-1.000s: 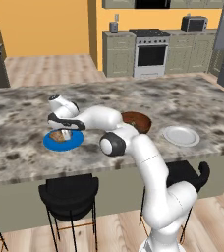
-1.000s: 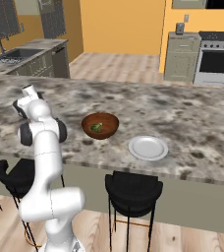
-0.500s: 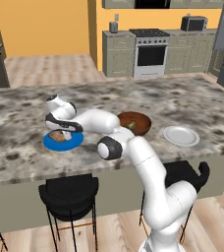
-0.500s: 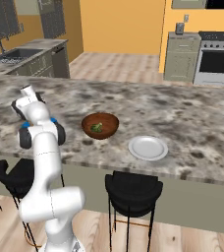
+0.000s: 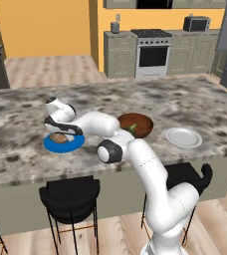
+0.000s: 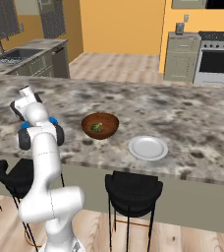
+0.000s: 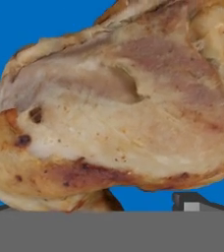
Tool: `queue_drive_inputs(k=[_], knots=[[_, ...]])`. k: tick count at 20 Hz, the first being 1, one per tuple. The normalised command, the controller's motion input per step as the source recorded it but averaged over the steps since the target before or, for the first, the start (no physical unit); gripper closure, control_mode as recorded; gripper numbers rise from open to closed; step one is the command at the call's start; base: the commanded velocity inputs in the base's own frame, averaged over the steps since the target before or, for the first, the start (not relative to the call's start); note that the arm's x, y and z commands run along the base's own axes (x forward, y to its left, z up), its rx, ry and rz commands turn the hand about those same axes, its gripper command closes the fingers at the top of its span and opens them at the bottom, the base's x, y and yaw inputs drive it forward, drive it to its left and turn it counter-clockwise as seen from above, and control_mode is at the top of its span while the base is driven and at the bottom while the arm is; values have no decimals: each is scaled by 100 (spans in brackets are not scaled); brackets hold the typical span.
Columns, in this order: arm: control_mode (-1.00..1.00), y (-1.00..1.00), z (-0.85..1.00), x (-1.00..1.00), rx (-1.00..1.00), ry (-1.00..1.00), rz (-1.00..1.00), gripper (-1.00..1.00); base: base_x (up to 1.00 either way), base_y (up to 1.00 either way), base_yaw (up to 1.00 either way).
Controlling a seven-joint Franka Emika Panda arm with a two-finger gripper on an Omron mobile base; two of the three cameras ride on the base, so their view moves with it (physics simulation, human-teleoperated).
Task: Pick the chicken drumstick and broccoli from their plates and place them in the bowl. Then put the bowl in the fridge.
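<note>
Glossy white rounded arm links, dark joint rings, dark claw (image 5: 59,134)

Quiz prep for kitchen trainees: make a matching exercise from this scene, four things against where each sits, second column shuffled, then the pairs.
Things:
1. chicken drumstick
2. broccoli
3. whitish plate
4. gripper

Places:
A. inside the brown bowl
B. bare, right of the bowl
C. on the blue plate
D. low over the drumstick

Pairs: 1-C, 2-A, 3-B, 4-D
</note>
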Motion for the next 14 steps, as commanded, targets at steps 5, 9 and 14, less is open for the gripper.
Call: queue_drive_inputs(k=[5,9,14], knots=[[-100,-1,-24,-2,0,14,10,100,0,0,0],[-100,0,-13,-12,0,9,1,100,0,0,0],[-100,0,-1,-15,1,0,0,100,0,0,0]])
